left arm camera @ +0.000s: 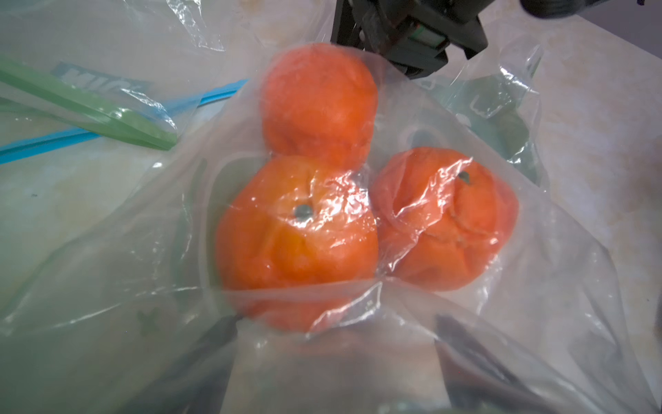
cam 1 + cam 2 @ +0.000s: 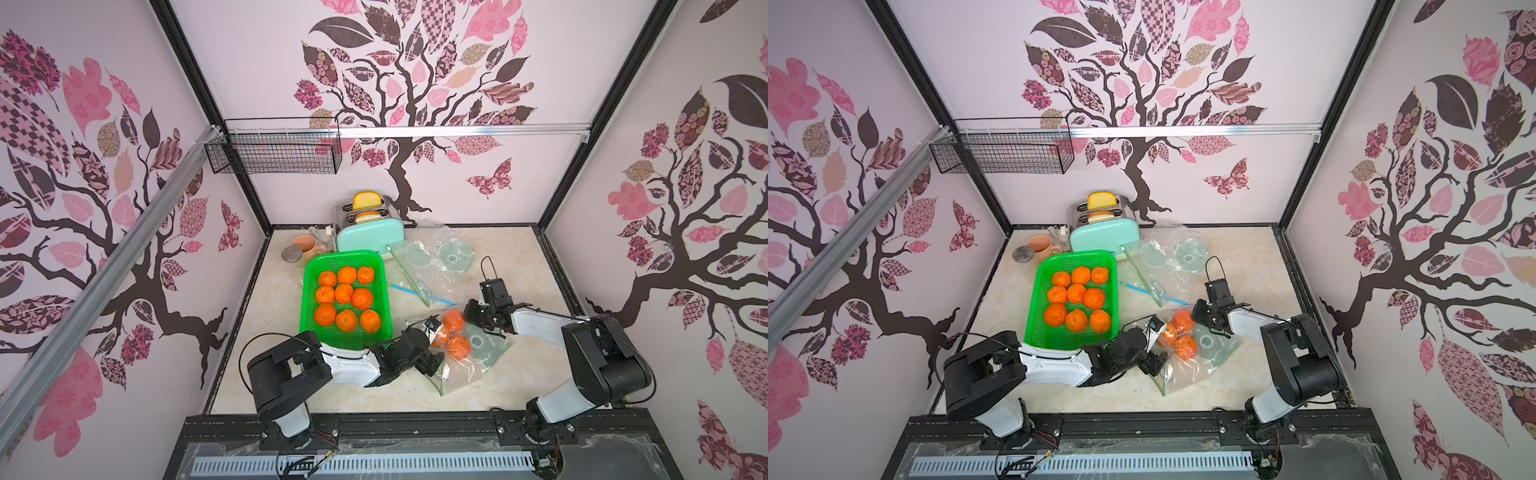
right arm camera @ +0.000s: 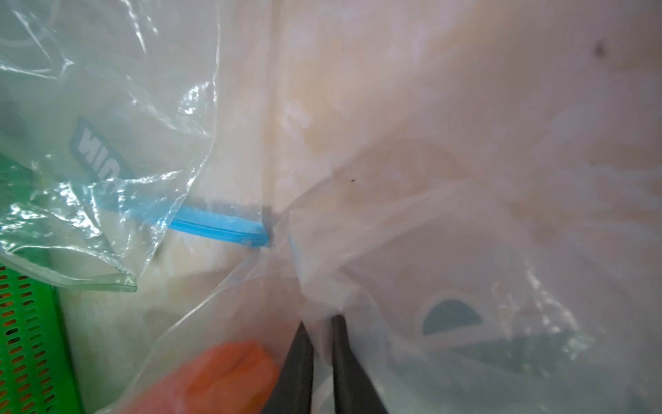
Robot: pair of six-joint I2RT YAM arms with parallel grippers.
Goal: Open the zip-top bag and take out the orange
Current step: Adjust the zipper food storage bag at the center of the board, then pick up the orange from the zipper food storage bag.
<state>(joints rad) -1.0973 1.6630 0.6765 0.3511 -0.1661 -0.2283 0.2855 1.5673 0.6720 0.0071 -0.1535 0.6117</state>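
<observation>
In both top views you look down into a booth whose walls (image 2: 457,174) are papered with pink-and-brown trees. A black wire rack (image 2: 274,156) hangs in the back left corner, and a pale marbled table (image 2: 519,270) serves as the floor. At the back stand a mint toaster (image 2: 370,239) and a pink mug (image 2: 305,245). A green basket (image 2: 353,340) of loose oranges (image 2: 344,293) sits left of centre, with other clear bags (image 2: 440,257) crumpled to its right. The bag (image 2: 465,374) you care about lies near the front, between the two arms, with three oranges (image 2: 457,347) inside it. Your left gripper (image 2: 434,345) is at its left side, fingers spread wide, and your right gripper (image 2: 467,313) meets its far right edge. From the left wrist you see the three oranges (image 1: 297,233) touching one another under wrinkled plastic, the spread fingers (image 1: 465,344) dim behind the film, and a blue zip strip (image 1: 215,96) lying on the table. From the right wrist the two fingers (image 3: 301,358) stand almost together, pinching a gathered fold of the bag (image 3: 447,251). One orange (image 3: 215,376) is just beside them, and the blue zip strip (image 3: 222,225) ends near the pinch.
</observation>
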